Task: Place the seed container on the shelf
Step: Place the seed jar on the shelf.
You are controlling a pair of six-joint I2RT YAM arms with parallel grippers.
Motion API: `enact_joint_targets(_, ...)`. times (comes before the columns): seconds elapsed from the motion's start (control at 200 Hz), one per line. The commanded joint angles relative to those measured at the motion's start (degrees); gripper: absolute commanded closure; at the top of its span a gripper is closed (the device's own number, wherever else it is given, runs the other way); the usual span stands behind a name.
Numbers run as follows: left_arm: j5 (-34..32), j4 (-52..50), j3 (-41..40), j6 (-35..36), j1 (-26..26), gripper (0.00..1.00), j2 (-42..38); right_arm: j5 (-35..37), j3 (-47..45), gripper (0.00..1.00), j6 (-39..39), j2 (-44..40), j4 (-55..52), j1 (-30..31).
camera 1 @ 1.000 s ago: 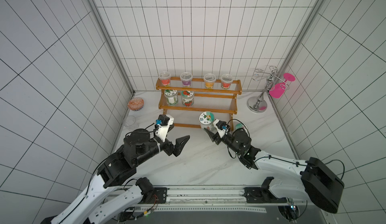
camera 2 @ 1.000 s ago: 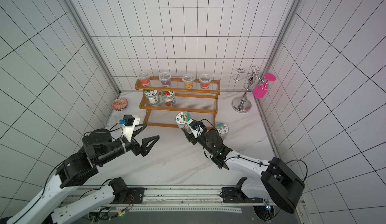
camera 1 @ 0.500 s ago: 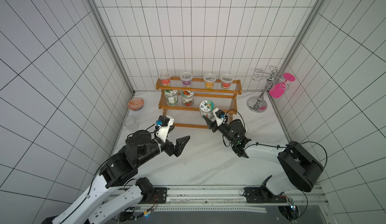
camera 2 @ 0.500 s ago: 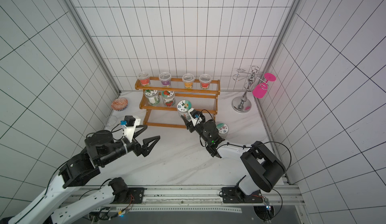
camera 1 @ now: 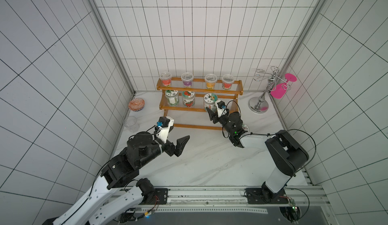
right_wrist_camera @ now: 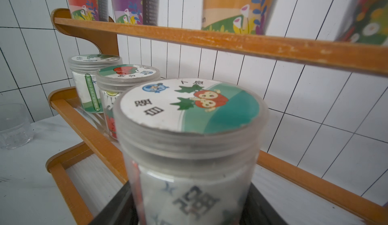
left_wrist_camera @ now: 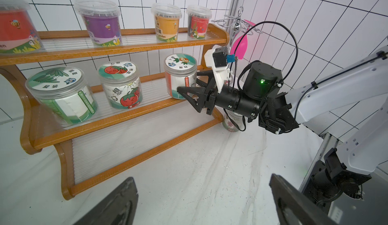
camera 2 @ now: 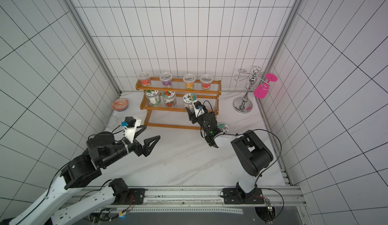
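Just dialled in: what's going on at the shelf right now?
The right gripper is shut on a clear plastic seed jar with a white-and-teal cartoon lid. It holds the jar upright at the middle tier of the orange-brown wooden stepped shelf, beside a green-leaf-label jar and a strawberry-label jar standing there. Whether its base rests on the clear rods is hard to tell. The left gripper hangs open above the white table, holding nothing.

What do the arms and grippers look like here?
White links and black joint housings on left arm and right arm. The left gripper and right gripper have black tapered triangular fingers and a white wrist camera mount with a blue connector. A black cable loops off the right wrist, where a green LED is lit.
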Motion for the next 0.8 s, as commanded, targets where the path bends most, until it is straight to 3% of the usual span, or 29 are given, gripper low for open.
enact_joint_targets(0.0, -1.5, 1.5, -0.7, 0.8, 0.3, 0.01, -0.4, 1.7, 4.2, 0.43, 0.5, 1.2, 2.0, -0.7)
enact_joint_targets(0.46, -3.4, 1.5, -1.6, 1.6, 0.2, 0.01, -0.2, 3.0, 9.0, 0.43, -1.2, 5.8, -0.4, -1.1)
enact_joint_targets(0.795, -3.8, 1.4, -1.7, 1.5, 0.3, 0.01, -0.4, 1.2, 11.8, 0.31, -0.5, 7.1, -4.0, -1.2)
